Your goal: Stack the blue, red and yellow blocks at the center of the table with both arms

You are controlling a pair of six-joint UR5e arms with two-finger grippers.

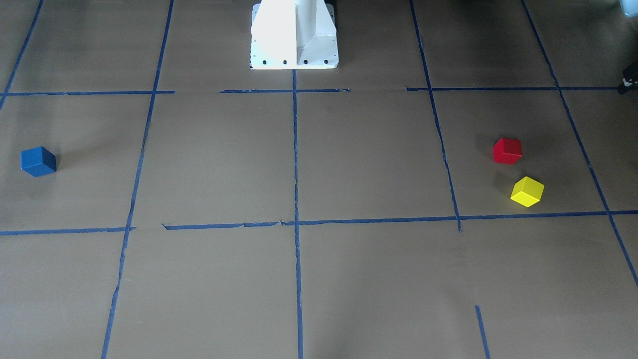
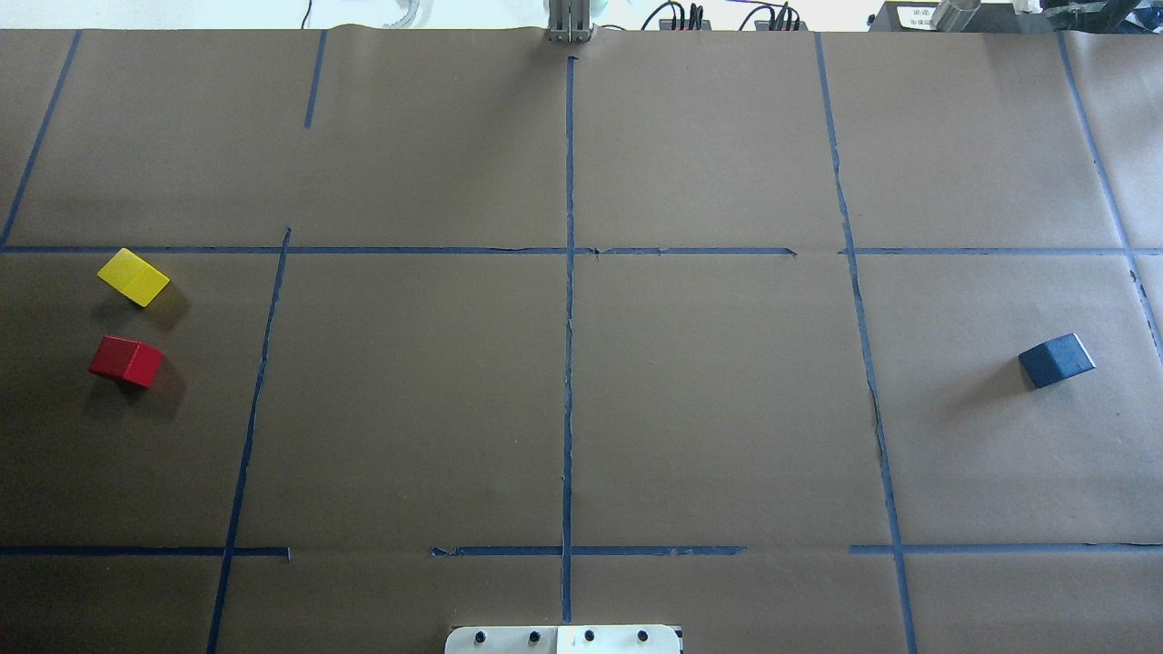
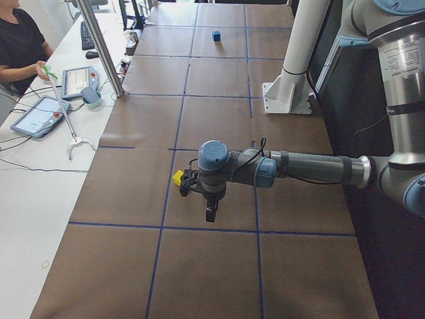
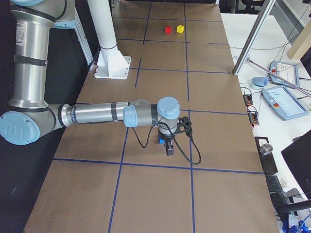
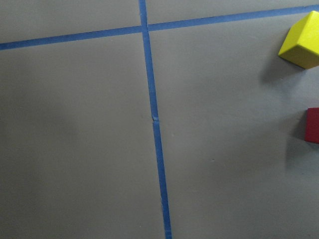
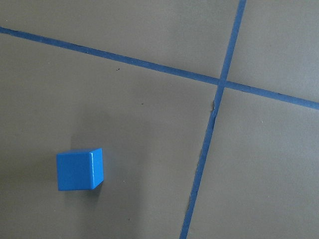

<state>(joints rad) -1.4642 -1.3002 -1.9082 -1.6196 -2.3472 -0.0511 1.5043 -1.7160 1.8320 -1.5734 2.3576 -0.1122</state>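
Observation:
The blue block (image 2: 1057,360) lies on the table's right side; it also shows in the right wrist view (image 6: 79,170). The red block (image 2: 126,361) and the yellow block (image 2: 134,277) lie close together, apart, at the far left; both sit at the right edge of the left wrist view, yellow (image 5: 301,41) above red (image 5: 313,125). My left gripper (image 3: 210,212) hangs above the table beside the yellow block (image 3: 178,177). My right gripper (image 4: 169,149) hangs high above the table near the blue block (image 4: 161,141). Both grippers show only in the side views, and they are open.
Brown paper with a blue tape grid covers the table (image 2: 709,400). The white robot pedestal (image 1: 294,35) stands at the robot's edge. A metal pole (image 3: 99,46) rises at the far edge, with an operator (image 3: 20,40) and tablets beyond.

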